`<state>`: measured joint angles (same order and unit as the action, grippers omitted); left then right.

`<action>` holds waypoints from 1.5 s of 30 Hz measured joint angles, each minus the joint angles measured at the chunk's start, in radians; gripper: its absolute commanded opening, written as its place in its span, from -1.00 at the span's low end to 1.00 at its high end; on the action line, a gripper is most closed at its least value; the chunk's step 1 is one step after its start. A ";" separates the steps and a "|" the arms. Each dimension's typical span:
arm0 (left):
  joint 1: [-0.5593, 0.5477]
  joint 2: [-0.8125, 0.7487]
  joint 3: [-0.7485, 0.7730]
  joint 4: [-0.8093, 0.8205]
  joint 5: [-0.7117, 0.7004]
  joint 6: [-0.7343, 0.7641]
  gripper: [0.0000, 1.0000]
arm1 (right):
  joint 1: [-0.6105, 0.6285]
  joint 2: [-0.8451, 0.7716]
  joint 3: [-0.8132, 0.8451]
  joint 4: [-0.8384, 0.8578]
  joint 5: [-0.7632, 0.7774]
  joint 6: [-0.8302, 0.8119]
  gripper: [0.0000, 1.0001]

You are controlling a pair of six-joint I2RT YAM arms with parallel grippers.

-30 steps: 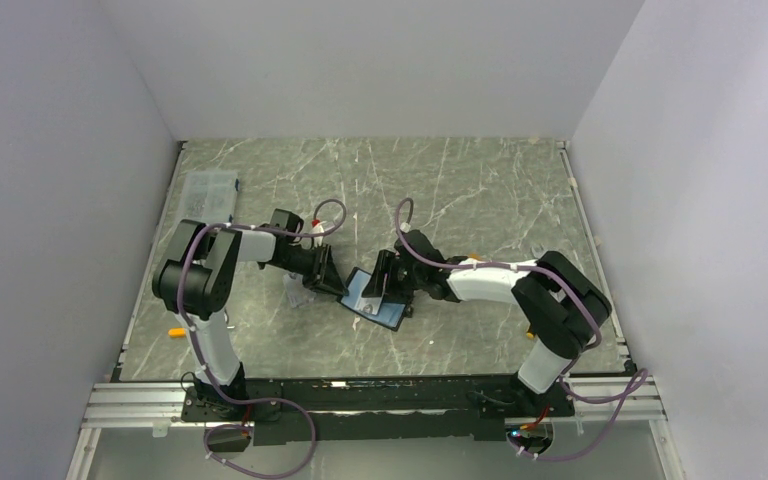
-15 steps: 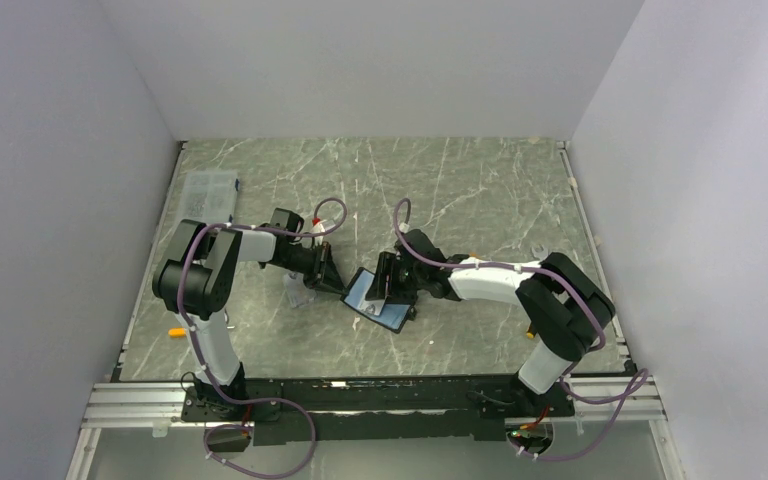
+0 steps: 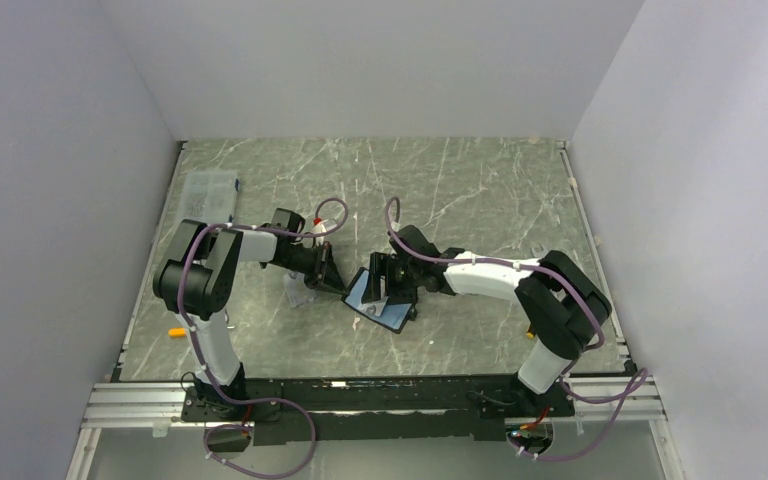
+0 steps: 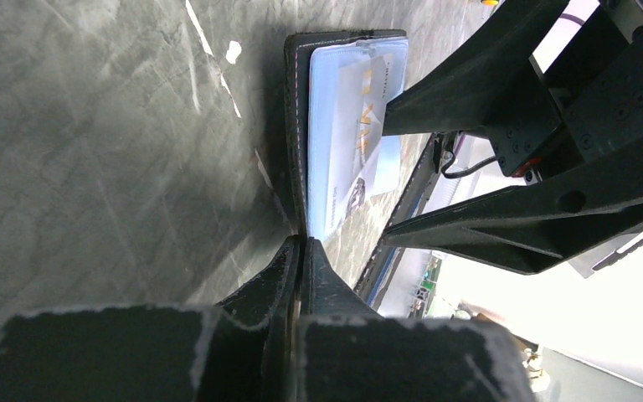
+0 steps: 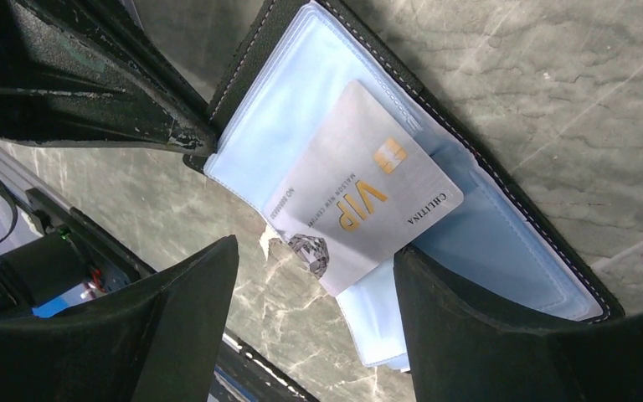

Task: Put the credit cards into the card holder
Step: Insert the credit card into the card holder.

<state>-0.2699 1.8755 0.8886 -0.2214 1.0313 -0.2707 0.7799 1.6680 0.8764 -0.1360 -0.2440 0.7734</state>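
Note:
The card holder (image 5: 502, 234) lies open on the table, a black wallet with bluish clear pockets; in the top view it (image 3: 392, 318) shows between the two arms. A pale grey credit card (image 5: 364, 197) with gold "VIP" lettering lies slanted across the pockets, its lower end sticking out over the table. My right gripper (image 5: 314, 260) is open, its fingers either side of that end and not touching the card. My left gripper (image 4: 301, 247) is shut on the card holder's black edge (image 4: 297, 126). From the left wrist the same card (image 4: 356, 126) shows face-up.
A clear plastic box (image 3: 208, 195) sits at the far left of the table. A small clear sleeve (image 3: 295, 293) lies under the left arm, and a small orange piece (image 3: 175, 331) lies near the left edge. The two grippers (image 3: 340, 287) (image 3: 382, 292) stand very close together.
My left gripper has closed on the card holder's edge. My right gripper has opened wider, let go of the card and shifted slightly left.

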 measured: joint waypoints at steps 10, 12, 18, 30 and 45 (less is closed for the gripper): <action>0.000 0.000 0.000 0.001 0.001 0.003 -1.00 | 0.016 -0.029 -0.011 -0.041 -0.001 -0.037 0.39; 0.000 0.000 0.000 0.002 0.001 0.003 -1.00 | 0.017 -0.036 -0.021 -0.040 -0.002 -0.037 0.38; -0.003 0.000 0.000 0.003 0.000 0.006 -1.00 | 0.018 -0.018 0.000 -0.052 -0.002 -0.043 0.32; -0.010 0.000 0.000 0.003 0.000 0.021 -1.00 | 0.019 0.108 0.154 -0.150 -0.030 -0.060 0.34; -0.023 0.000 0.000 0.003 0.009 0.020 -1.00 | 0.056 0.114 0.208 -0.275 0.020 -0.112 0.36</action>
<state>-0.2924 1.8755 0.8886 -0.2184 1.0401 -0.2508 0.8356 1.7821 1.0840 -0.4110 -0.2237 0.6613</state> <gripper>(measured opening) 0.013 0.682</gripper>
